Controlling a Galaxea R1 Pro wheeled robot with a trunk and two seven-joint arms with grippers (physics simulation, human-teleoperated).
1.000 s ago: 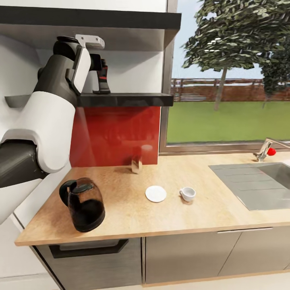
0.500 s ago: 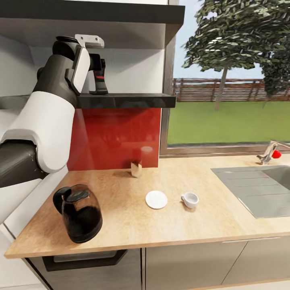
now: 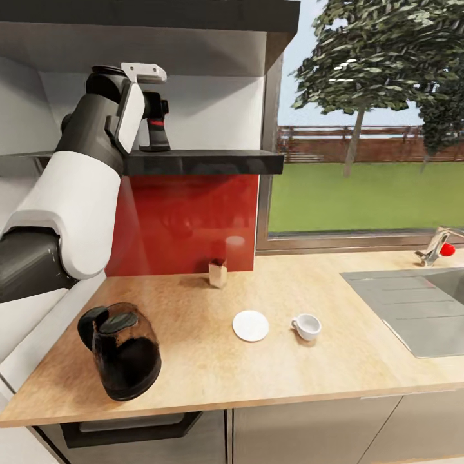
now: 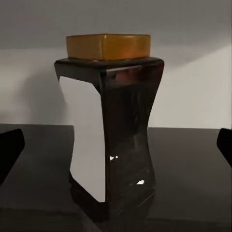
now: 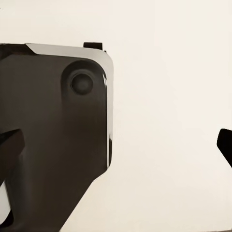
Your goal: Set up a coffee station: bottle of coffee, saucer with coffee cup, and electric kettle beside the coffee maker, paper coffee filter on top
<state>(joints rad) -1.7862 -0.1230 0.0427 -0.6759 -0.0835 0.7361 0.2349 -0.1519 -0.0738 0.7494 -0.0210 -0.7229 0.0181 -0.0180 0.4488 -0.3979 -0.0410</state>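
Coffee bottle (image 4: 108,125) stands upright on the dark shelf (image 3: 200,161), between the spread fingers of the left hand (image 3: 154,132), untouched. Right hand (image 5: 116,140) open, holding nothing. Below the shelf on the worktop (image 3: 193,361): kettle (image 3: 122,351), saucer (image 3: 251,325), cup (image 3: 307,327) beside it.

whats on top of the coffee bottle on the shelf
An amber-orange lid caps the dark coffee bottle, which stands upright on the black shelf. Nothing rests on the lid. The bottle's contents can't be seen through the dark glass and white label.
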